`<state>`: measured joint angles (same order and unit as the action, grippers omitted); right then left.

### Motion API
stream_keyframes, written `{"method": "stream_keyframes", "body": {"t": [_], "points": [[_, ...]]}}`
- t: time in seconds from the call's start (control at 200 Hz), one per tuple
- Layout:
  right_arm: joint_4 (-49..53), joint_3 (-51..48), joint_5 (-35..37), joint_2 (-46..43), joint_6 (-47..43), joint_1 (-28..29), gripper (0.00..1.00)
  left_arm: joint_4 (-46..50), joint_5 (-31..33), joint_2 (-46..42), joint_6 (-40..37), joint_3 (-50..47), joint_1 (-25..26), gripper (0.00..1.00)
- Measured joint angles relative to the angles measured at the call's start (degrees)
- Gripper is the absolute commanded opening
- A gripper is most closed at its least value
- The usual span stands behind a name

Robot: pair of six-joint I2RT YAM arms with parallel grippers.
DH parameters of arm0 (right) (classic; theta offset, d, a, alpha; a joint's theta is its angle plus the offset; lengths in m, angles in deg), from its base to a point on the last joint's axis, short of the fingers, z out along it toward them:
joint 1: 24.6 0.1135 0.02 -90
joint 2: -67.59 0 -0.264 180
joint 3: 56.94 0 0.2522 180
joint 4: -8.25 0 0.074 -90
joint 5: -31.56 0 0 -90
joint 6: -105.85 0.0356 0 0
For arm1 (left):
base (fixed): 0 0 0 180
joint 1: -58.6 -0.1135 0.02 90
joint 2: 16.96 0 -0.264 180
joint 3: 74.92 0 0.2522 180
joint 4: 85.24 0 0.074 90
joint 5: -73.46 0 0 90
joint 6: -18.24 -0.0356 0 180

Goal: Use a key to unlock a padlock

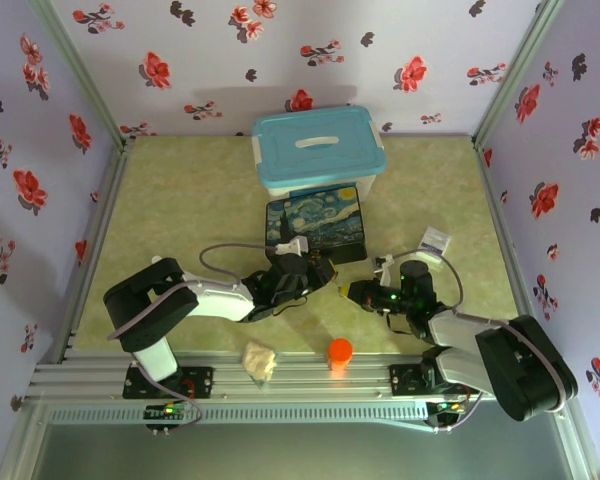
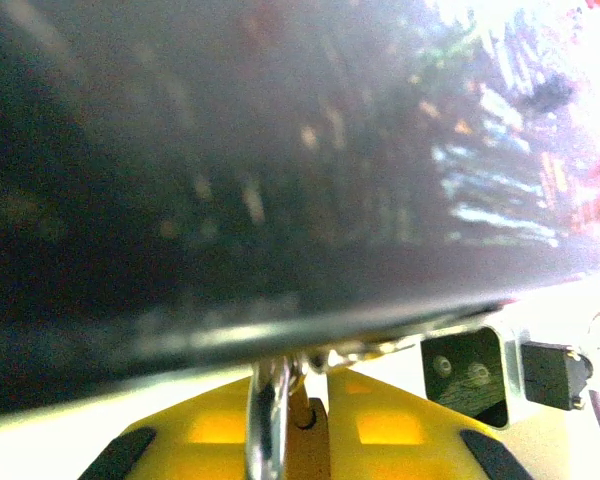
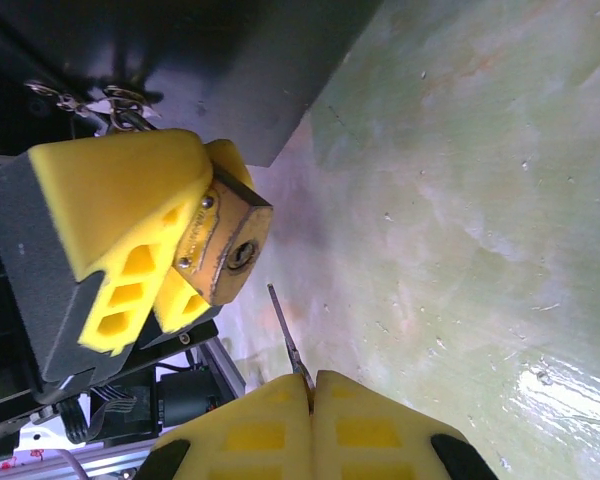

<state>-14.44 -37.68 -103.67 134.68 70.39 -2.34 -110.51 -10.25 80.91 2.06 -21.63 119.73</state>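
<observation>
The brass padlock (image 3: 225, 250) is clamped between the yellow pads of my left gripper (image 2: 310, 388), which is shut on it. Its keyhole end faces the right gripper. Its silvery shackle (image 2: 265, 420) rises toward a small metal fitting on the edge of the dark painted box (image 2: 280, 180). My right gripper (image 3: 312, 378) is shut on the thin dark key (image 3: 285, 325). The key's blade points up at the keyhole and its tip stops just short of it, not touching. From above, the left gripper (image 1: 318, 272) and right gripper (image 1: 356, 292) meet in front of the painted box (image 1: 315, 225).
A blue-lidded white tub (image 1: 318, 145) stands behind the painted box. An orange round cap (image 1: 340, 350) and a crumpled pale wad (image 1: 260, 360) sit by the front rail. A small white tag (image 1: 435, 240) lies to the right. Green tabletop (image 3: 480, 200) lies beneath the key.
</observation>
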Motion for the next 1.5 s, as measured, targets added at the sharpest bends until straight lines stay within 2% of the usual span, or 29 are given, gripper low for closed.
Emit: {"method": "stream_keyframes", "body": {"t": [0.525, 1.5], "points": [[3.8, 1.1, -0.4, -1.7, -1.1, -1.1, 0.00, -1.3, -0.1, 0.7, 0.9, 0.0, 0.0, 0.00], [-3.2, 1.0, -2.6, 1.1, 2.6, -3.3, 0.00, -3.4, -0.6, 1.2, 1.4, 0.2, -0.1, 0.00]]}}
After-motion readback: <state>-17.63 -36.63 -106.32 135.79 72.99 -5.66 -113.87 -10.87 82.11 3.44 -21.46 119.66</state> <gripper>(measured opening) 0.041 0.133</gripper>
